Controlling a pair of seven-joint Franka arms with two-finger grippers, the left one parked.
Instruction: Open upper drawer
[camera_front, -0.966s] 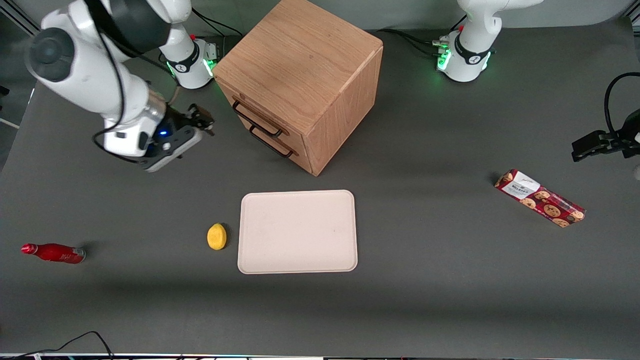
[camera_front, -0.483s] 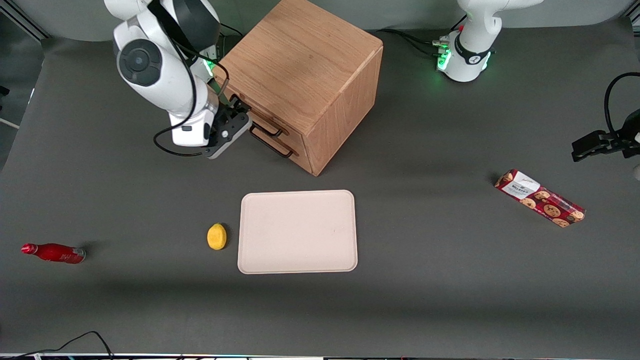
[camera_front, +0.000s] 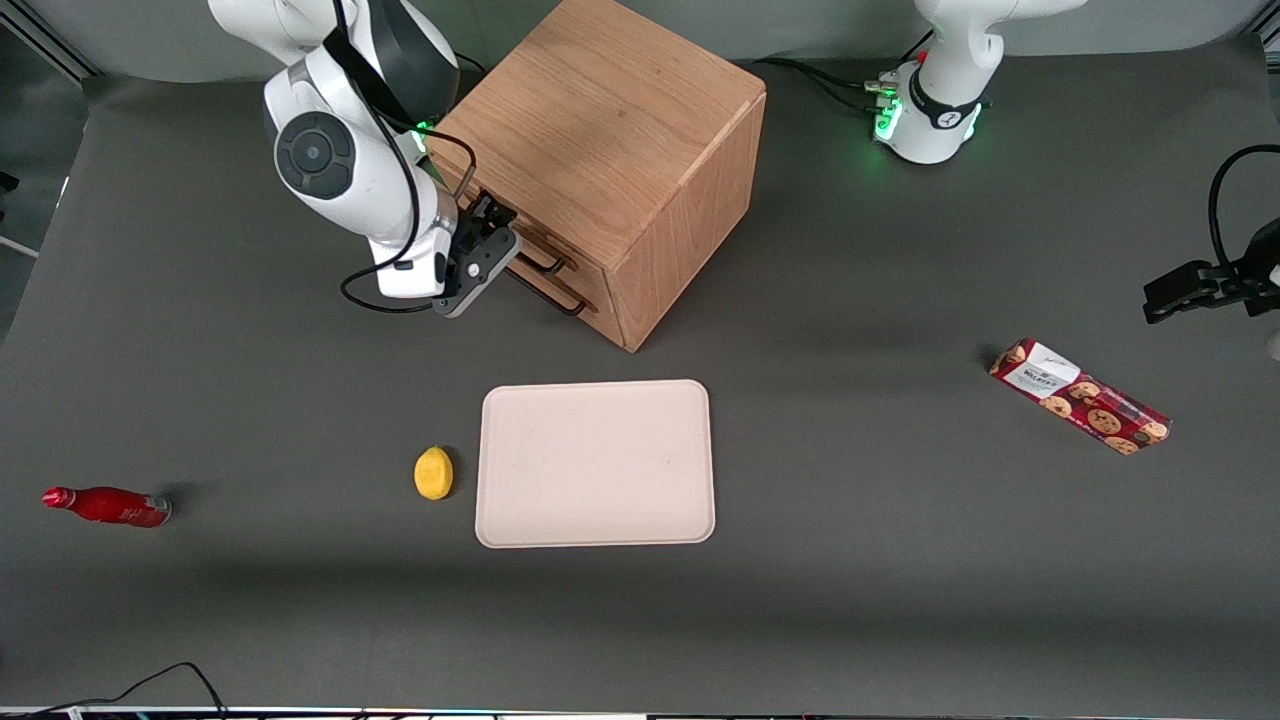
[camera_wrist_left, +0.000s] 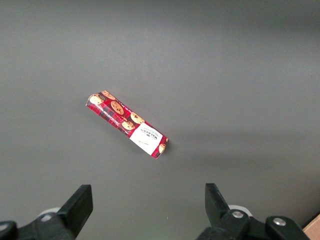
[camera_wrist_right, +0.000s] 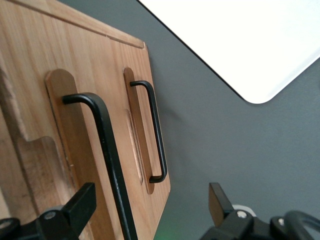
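The oak cabinet (camera_front: 600, 110) stands at the back of the table, its two drawer fronts facing the working arm's end. The upper drawer (camera_wrist_right: 60, 125) has a thin black bar handle (camera_wrist_right: 107, 150), partly seen in the front view (camera_front: 545, 262). The lower drawer's handle (camera_wrist_right: 156, 130) sits below it (camera_front: 560, 300). Both drawers look flush with the cabinet. My right gripper (camera_front: 497, 222) is right in front of the upper drawer. In the right wrist view the gripper (camera_wrist_right: 150, 202) is open, and the upper handle's bar passes between the fingertips (camera_wrist_right: 85, 200), close to one of them.
A beige tray (camera_front: 596, 463) lies nearer the front camera than the cabinet and shows in the right wrist view (camera_wrist_right: 240, 40). A lemon (camera_front: 433, 472) lies beside it. A red bottle (camera_front: 105, 505) lies toward the working arm's end. A cookie box (camera_front: 1080, 395) lies toward the parked arm's end.
My right arm has swung in from the working arm's end to the cabinet front. The gripper now straddles the upper handle. The drawers have not moved.
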